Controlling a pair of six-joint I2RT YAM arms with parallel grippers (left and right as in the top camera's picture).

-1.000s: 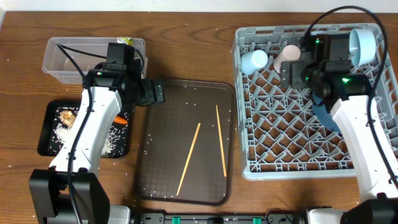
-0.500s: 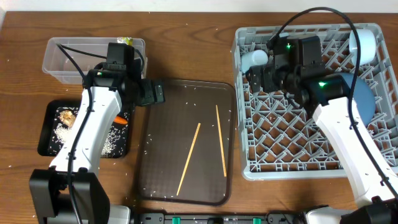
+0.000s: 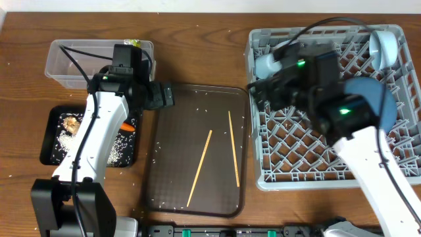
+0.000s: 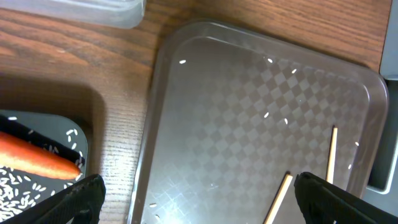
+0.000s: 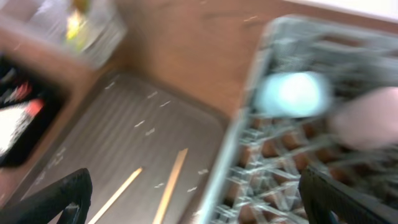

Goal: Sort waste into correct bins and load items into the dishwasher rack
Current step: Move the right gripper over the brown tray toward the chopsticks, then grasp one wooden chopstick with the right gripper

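Two wooden chopsticks (image 3: 200,168) (image 3: 233,148) lie on the brown serving tray (image 3: 171,178). The grey dishwasher rack (image 3: 309,164) holds a light-blue cup (image 3: 266,64), a light-blue bowl (image 3: 383,45) and a dark-blue plate (image 3: 378,105). A pink cup (image 5: 367,121) shows blurred in the right wrist view. My right gripper (image 3: 263,87) hangs open over the rack's left edge, holding nothing. My left gripper (image 3: 164,97) is open and holds nothing above the serving tray's back left corner. The black tray (image 3: 49,155) carries rice (image 3: 66,141), a brown lump (image 3: 70,122) and a carrot (image 4: 37,158).
The clear tub (image 3: 72,62) stands at the back left with a yellow-green wrapper (image 3: 134,44) at its right end. Stray rice grains dot the serving tray and the wooden table (image 3: 197,46). The right wrist view is blurred by motion.
My right arm has swung left from the rack's back right to its left edge, uncovering the dark-blue plate and hiding the pink cup from overhead. The left arm has stayed still.
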